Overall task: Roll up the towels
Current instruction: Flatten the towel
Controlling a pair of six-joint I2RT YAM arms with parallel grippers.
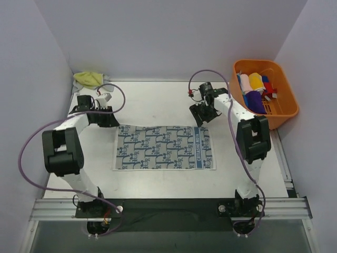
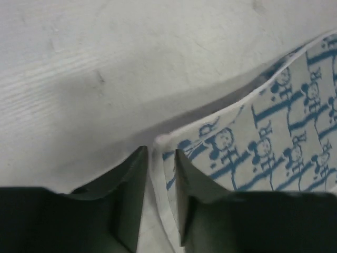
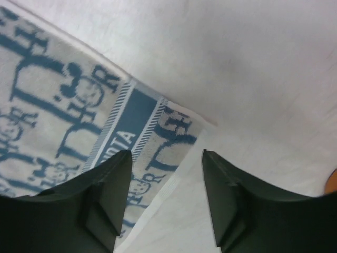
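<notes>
Item one: blue-and-white patterned towel (image 1: 163, 147), spread flat on the worktop (image 1: 158, 103), on the near side of both sets of jaws.
Item two: left jaws, narrowly apart, straddling the hem at the towel's far-left corner. I can't tell whether they touch the cloth.
Item three: right jaws, wide apart over its far-right corner, which I see between the tips.
Item four: yellow-green towel (image 1: 88, 78), crumpled, beyond the left jaws.
Item five: orange basket (image 1: 288, 103) holding rolled cloths (image 1: 256, 100), right of the right jaws.
</notes>
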